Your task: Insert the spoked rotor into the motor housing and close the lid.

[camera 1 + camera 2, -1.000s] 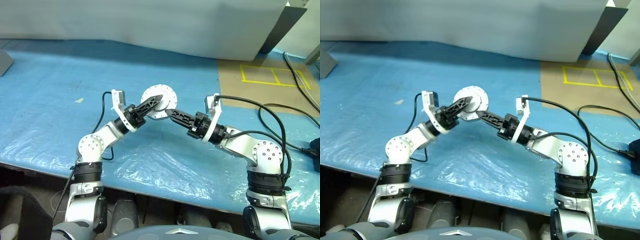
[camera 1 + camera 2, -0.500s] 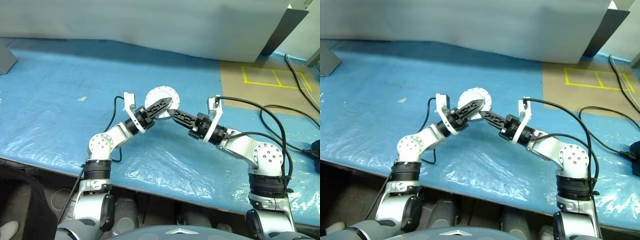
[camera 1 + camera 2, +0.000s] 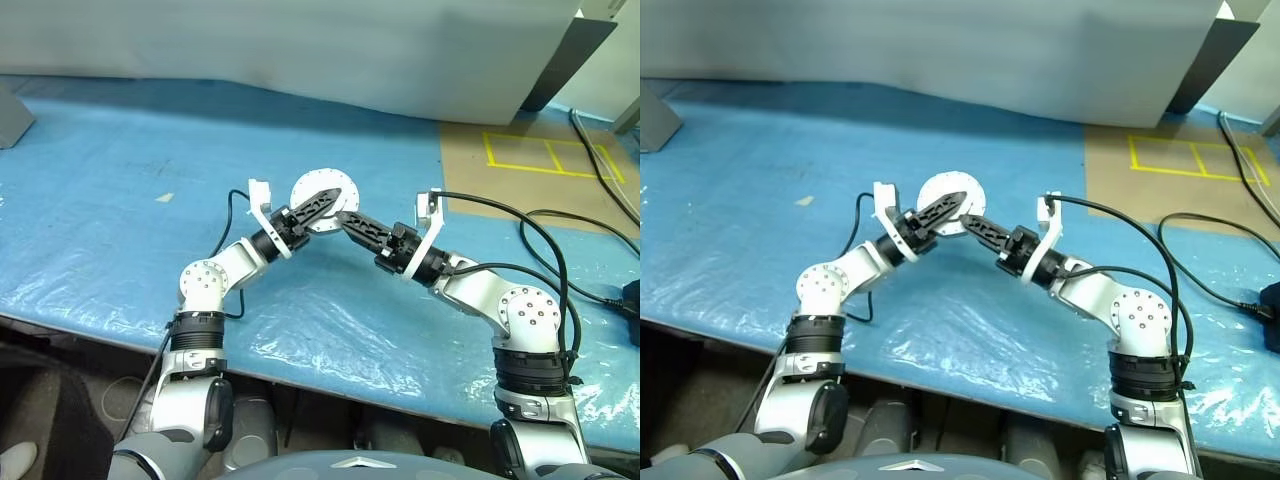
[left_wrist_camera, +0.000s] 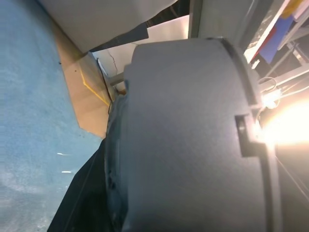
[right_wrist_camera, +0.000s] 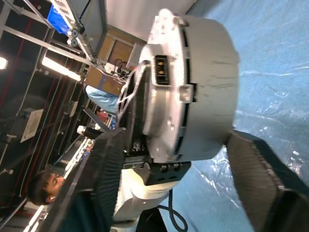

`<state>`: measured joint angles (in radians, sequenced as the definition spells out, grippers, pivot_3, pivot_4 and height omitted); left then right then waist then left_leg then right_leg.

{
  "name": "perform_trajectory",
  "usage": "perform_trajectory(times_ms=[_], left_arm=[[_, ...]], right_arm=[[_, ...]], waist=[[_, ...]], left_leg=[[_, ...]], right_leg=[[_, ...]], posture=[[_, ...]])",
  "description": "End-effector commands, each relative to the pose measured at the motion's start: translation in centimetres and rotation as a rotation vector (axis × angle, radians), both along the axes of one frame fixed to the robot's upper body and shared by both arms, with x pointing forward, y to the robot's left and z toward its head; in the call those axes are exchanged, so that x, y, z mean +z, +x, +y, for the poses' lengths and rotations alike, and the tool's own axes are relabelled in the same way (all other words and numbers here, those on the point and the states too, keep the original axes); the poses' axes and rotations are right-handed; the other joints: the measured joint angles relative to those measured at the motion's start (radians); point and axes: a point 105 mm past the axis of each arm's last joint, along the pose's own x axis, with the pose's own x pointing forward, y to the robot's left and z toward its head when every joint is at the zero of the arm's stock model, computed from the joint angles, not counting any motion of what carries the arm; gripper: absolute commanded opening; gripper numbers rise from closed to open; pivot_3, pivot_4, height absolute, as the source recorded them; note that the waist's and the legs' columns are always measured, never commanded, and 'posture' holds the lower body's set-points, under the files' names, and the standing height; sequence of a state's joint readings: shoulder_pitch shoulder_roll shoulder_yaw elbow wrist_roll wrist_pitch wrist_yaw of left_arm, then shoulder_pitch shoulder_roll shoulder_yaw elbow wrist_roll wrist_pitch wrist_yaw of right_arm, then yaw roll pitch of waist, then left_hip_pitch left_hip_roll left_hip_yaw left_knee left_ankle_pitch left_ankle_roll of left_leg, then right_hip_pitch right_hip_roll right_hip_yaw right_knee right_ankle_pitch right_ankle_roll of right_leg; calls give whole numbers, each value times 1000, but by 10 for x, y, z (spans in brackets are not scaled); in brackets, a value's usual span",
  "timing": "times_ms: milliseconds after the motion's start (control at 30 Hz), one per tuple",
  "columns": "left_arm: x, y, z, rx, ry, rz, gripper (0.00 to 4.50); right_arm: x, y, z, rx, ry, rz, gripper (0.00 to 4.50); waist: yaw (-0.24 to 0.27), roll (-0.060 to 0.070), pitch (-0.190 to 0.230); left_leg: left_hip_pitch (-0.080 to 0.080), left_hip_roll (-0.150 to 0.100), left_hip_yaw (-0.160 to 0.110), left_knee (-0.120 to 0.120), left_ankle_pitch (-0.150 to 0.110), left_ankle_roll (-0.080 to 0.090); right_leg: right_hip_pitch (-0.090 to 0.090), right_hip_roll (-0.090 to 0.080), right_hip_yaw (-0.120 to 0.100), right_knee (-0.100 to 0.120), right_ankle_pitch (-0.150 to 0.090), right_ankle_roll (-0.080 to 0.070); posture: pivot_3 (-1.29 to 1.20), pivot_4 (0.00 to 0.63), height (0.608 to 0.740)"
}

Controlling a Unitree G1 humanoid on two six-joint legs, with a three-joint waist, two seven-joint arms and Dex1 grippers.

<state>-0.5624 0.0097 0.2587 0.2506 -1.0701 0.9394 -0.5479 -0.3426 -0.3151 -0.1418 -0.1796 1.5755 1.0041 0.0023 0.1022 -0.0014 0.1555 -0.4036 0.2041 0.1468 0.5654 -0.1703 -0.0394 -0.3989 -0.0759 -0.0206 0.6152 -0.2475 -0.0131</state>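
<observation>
The motor housing point(image 3: 322, 187) is a round grey puck held up off the blue table between my two arms, its pale round face toward the head camera. My left gripper point(image 3: 330, 203) reaches in from the left and is shut on it; one black finger point(image 4: 82, 193) lies across its pale face. My right gripper point(image 3: 348, 220) comes from the right with its fingers point(image 5: 104, 174) about half open at the housing's lower edge. The spoked rotor is hidden. I cannot tell the lid apart from the housing.
A blue plastic sheet point(image 3: 120, 200) covers the table. At the back right lies a brown board point(image 3: 520, 190) with yellow tape. Black cables point(image 3: 560, 235) trail over the right side. A white panel point(image 3: 300, 50) stands behind. A person point(image 5: 41, 193) shows beyond the table.
My left fingers have closed onto the housing and my right fingers have spread apart. The housing hangs at about the same spot; the camera has shifted a little.
</observation>
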Motion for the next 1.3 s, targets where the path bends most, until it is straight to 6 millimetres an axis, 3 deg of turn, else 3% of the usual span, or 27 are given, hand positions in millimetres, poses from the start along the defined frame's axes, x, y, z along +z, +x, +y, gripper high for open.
perform_trajectory(times_ms=[33, 267, 400, 533, 733, 867, 967, 1033, 1133, 1200, 1233, 1300], left_arm=[[15, 7, 0, 29, 1, -50, 2615], [35, 27, 25, 169, -37, -80, 2615], [48, 55, 64, 457, -16, -91, 2615], [53, 67, 101, 685, 69, -134, 2615], [1, 90, 149, 915, 341, -10, 2615], [-22, 98, 172, 999, 408, 78, 2615], [-38, 100, 176, 1026, 484, 117, 2615], [-45, 101, 167, 978, 495, 116, 2615], [-52, 99, 162, 929, 448, 133, 3540], [-63, 97, 174, 981, 483, 194, 4262], [-67, 96, 180, 1003, 490, 215, 4469], [-69, 94, 190, 1038, 467, 253, 4469]], right_arm=[[23, -7, 5, 50, 55, -80, 4040], [22, -5, 2, 38, 52, -74, 4040], [20, -2, 2, 31, 47, -65, 4040], [18, 0, 4, 27, 43, -61, 4040], [12, 4, 7, 28, 5, -63, 4040], [11, 5, 9, 34, -9, -70, 4040], [9, 6, 9, 32, -27, -75, 4040], [9, 6, 10, 34, -31, -77, 4040], [7, 7, 10, 35, -44, -80, 4092], [5, 7, 9, 27, -53, -78, 4092], [5, 7, 9, 24, -54, -79, 4092], [5, 7, 8, 21, -55, -80, 4092]], waist=[[0, 0, 0], [-4, 0, 0], [-3, 0, 0], [-4, -1, 1], [-1, -1, 1], [9, -5, 3], [19, -6, 3], [19, -6, 3], [22, -6, 3], [23, -6, 3], [23, -6, 3], [19, -6, 3]], left_leg=[[0, 0, 0, 0, 0, 0], [0, 0, 0, 1, 0, 0], [-1, 0, -1, 1, 0, 0], [-1, 0, -1, 1, 0, 0], [-1, 0, -2, 0, 0, 0], [-3, 0, -3, 2, 0, 0], [-4, 0, -5, 4, 0, 0], [-2, 0, -5, 4, 0, 0], [-2, 0, -5, 4, 0, 0], [-2, 0, -5, 4, 0, 0], [-1, 0, -5, 4, 0, 0], [2, 0, -5, 4, 0, 0]], right_leg=[[0, 0, 0, 0, 0, 0], [0, 0, 0, 1, 0, 0], [0, 0, -1, 1, 0, 0], [0, 0, -2, 1, 0, 0], [0, 0, -2, 0, 0, 0], [0, 0, -3, -1, 1, 1], [1, 0, -5, 0, 1, 1], [2, 0, -4, 0, 1, 1], [2, 0, -4, 0, 1, 1], [2, 0, -4, 0, 1, 1], [3, -1, -4, 0, 1, 1], [6, -1, -4, 0, 1, 0]], posture=[[0, 150, 740], [0, 150, 740], [0, 150, 740], [0, 150, 740], [0, 150, 740], [0, 150, 740], [0, 150, 740], [0, 150, 740], [0, 150, 740], [0, 150, 740], [0, 150, 740], [0, 150, 740]])
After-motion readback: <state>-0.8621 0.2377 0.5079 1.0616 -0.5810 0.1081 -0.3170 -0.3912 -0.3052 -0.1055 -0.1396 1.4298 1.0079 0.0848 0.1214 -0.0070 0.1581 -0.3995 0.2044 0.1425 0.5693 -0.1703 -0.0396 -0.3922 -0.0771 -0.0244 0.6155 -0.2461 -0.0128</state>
